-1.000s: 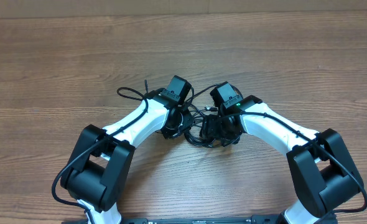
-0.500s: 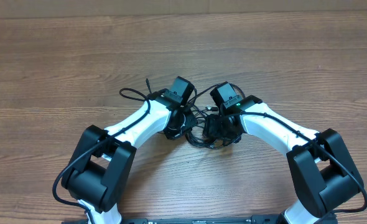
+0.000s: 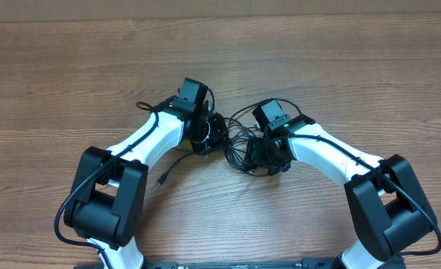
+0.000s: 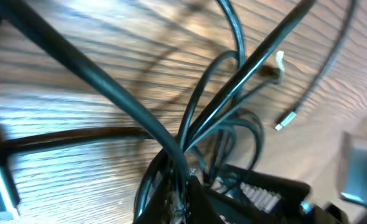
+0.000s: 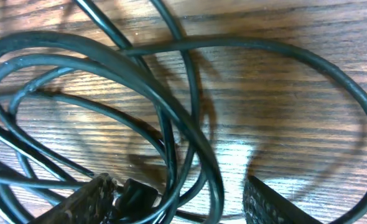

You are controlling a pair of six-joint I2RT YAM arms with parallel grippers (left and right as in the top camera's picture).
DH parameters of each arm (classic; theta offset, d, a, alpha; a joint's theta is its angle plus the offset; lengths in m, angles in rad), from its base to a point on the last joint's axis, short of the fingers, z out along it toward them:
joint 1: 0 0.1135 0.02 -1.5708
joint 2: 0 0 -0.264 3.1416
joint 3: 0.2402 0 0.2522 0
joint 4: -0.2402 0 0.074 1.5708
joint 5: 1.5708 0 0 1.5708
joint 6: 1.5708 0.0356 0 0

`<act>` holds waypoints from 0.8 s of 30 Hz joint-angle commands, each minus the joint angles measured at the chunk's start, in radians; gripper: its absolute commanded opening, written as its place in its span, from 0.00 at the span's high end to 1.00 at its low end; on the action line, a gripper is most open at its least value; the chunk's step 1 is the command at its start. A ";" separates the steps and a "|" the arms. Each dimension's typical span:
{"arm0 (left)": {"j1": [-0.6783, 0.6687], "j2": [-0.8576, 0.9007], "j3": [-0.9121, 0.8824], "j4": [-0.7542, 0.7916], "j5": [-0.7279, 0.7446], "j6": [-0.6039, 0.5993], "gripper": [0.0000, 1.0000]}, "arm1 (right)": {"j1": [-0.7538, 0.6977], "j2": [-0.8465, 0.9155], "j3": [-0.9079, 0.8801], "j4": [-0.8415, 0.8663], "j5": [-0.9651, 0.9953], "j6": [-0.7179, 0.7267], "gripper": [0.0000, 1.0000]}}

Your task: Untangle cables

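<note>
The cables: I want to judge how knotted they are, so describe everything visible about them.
The cables are thin, black, rubbery-looking cords, looped and crossed in a tangle on the wooden table. Several strands bunch into the shut left gripper and look taut; others lie looped under the open right gripper. One loose end with a small silver plug lies apart on the wood.

The left arm has swung left, away from the right arm, and the left hand [image 3: 209, 136] has closed on the cables [image 3: 239, 138], dragging strands out sideways. The tangle at the right hand [image 3: 267, 158] now spreads wider. One cord end with its plug [image 3: 160, 181] has come out onto the worktop [image 3: 56, 67] beside the left arm.
</note>
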 commanded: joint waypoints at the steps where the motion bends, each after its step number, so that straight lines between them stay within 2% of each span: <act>1: 0.018 -0.004 0.019 0.038 0.151 0.082 0.96 | -0.003 0.000 -0.008 0.003 0.011 -0.003 0.36; 7: 0.052 -0.005 0.019 0.134 0.332 0.131 0.96 | -0.003 0.000 -0.008 -0.028 0.058 -0.003 0.36; 12: 0.081 -0.005 0.019 0.145 0.399 0.153 0.96 | -0.003 0.000 -0.023 -0.052 0.177 -0.003 0.35; 15: 0.097 -0.005 0.019 0.146 0.437 0.161 0.96 | -0.003 0.000 -0.051 -0.026 0.183 -0.002 0.35; 20: 0.121 -0.004 0.019 0.116 0.436 0.256 0.96 | -0.004 0.000 -0.102 0.017 0.200 -0.003 0.34; 24: 0.122 -0.004 0.018 -0.006 0.317 0.334 0.96 | -0.003 0.000 -0.103 0.018 0.202 -0.003 0.31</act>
